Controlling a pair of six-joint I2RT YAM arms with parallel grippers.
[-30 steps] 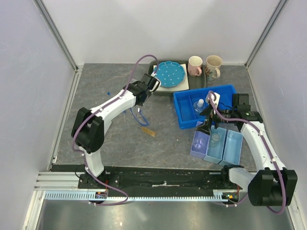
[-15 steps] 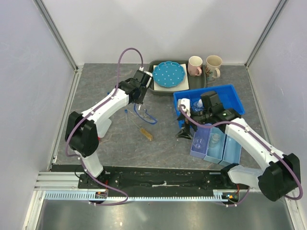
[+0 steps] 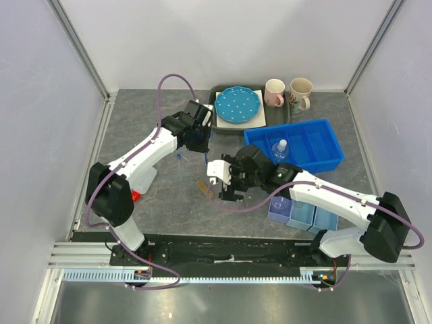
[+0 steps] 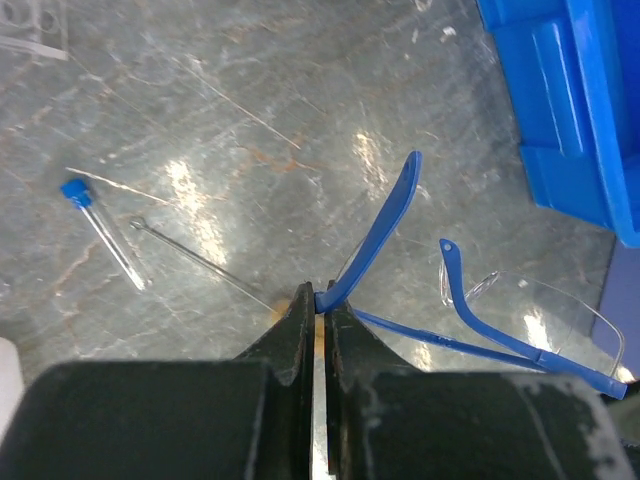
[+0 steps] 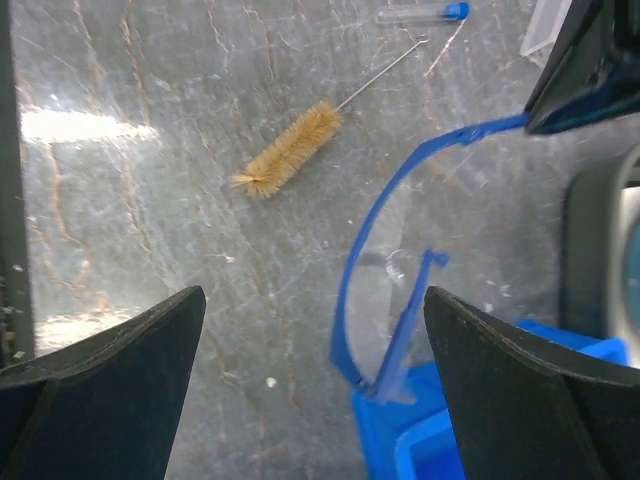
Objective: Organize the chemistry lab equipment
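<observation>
Top external view, nearest first: three small bins sit at the near right. Just left of them the right gripper hangs over the desk with its jaws spread wide, holding nothing. The brush lies just to its left, tan bristles near, wire pointing far-left. Farther back the left gripper is pinched tight on one temple of the blue glasses — whether the lens rests on the desk I cannot tell. A blue-capped tube lies near the wire's far end. Beyond, to the right, the blue bin holds a clear flask. The plate and two mugs stand farthest.
</observation>
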